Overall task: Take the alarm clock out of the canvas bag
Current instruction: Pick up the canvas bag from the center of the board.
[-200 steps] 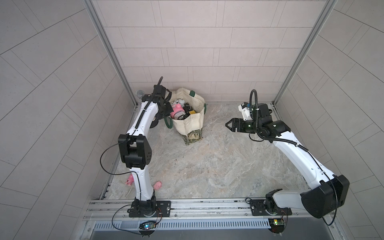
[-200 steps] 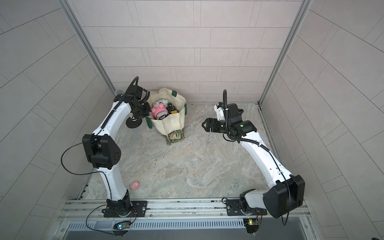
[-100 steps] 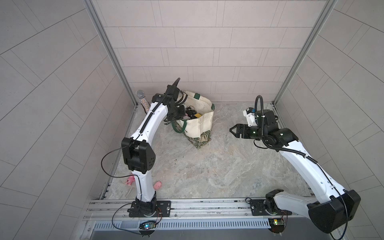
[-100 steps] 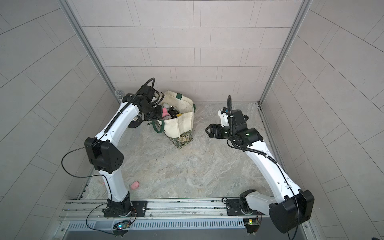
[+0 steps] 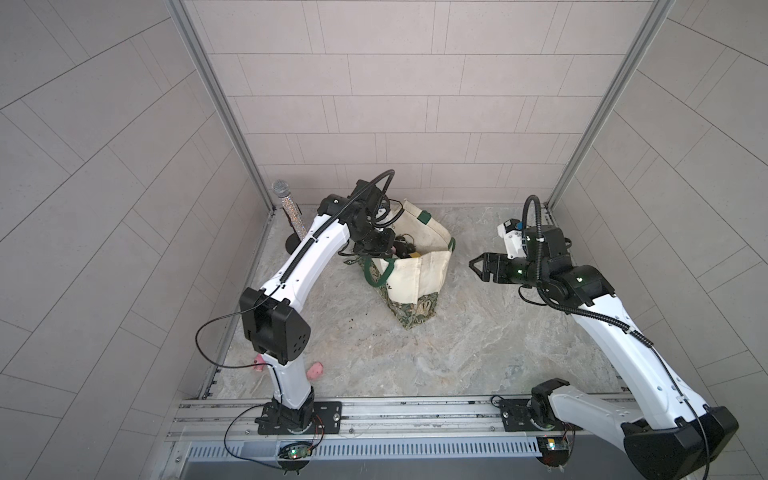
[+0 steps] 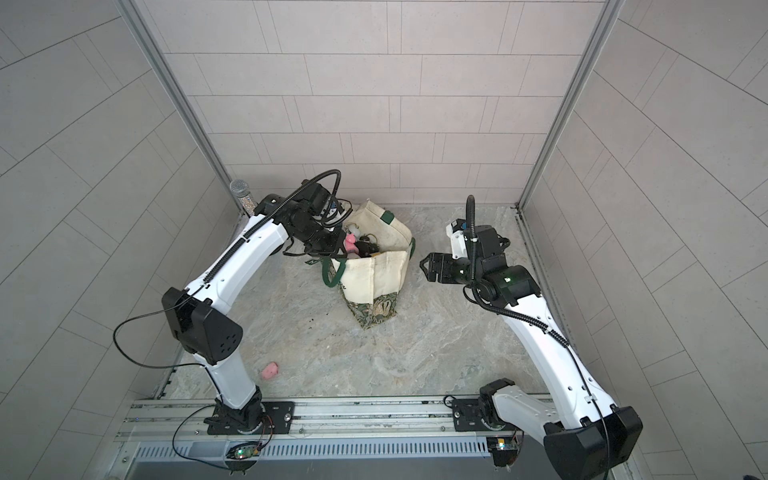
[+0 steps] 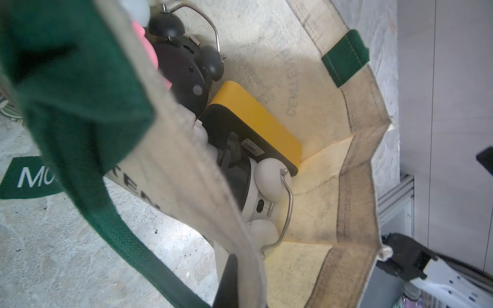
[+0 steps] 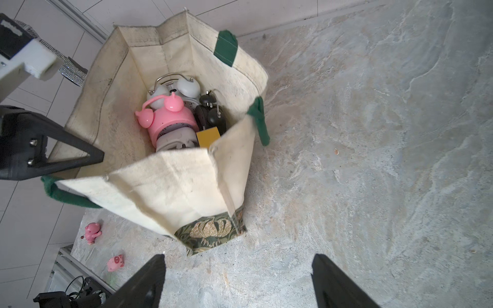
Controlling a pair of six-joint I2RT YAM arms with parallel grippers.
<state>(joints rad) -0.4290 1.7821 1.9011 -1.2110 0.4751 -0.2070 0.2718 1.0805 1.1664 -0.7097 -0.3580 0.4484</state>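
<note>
1. The canvas bag is standing on the tabletop near the back edge, about midway between the left and right edges, with its mouth gaping upward.
2. The left gripper is clamping shut on the bag's rim beside a green handle, on the side facing the left edge, and is spreading the mouth.
3. The right gripper is hovering with jaws spread wide and nothing between them. It is just beside the bag on the side facing the right edge, clear of the canvas.
4. Four clocks are lying packed together at the bottom of the bag: a pink alarm clock uppermost, a white alarm clock behind it, another white one in front of it, and a black alarm clock touching a yellow box. None is out yet, and which one is wanted cannot be told.
5. Likely hazard: the contents are crowding one another, so descending jaws may be closing on two things at once or snagging a wire bell-handle.
6. Likely hazard: the round, smooth clock bodies may be slipping from a shallow pinch.
7. Likely hazard: if the rim slides out of the left gripper, the slack canvas may be folding over the mouth, or the bag may be rising with the clock.
</note>
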